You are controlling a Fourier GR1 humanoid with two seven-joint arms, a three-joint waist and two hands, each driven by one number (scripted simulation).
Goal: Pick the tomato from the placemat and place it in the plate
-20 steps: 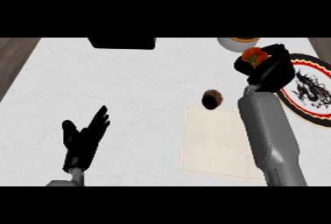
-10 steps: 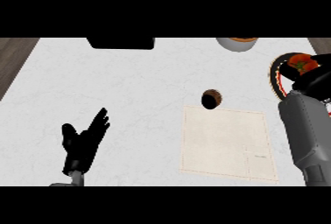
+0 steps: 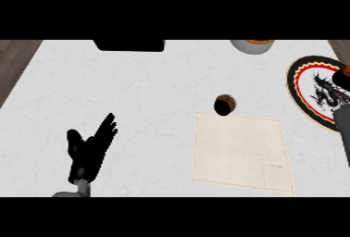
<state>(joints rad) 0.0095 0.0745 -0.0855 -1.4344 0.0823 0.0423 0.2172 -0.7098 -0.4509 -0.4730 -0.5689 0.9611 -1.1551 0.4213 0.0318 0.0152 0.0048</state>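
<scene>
The round plate (image 3: 309, 90), with a black dragon drawn inside a red and yellow rim, lies at the right edge of the counter. My right hand (image 3: 342, 95) is over the plate's right part and is mostly cut off by the view's edge. A sliver of the red tomato (image 3: 346, 70) shows at the top of that hand, still held. The beige placemat (image 3: 240, 152) lies bare, left of my right forearm (image 3: 344, 132). My left hand (image 3: 89, 149) rests open at the lower left, fingers up.
A small brown round object (image 3: 225, 104) sits just beyond the placemat's far left corner. A pale bowl (image 3: 252, 46) and a black box (image 3: 130, 45) stand along the far edge. Dark floor shows beyond the counter's left side.
My right hand has carried the tomato further right, from the plate's far-left side to over its right part, sliding mostly out of view. The left hand has not moved.
</scene>
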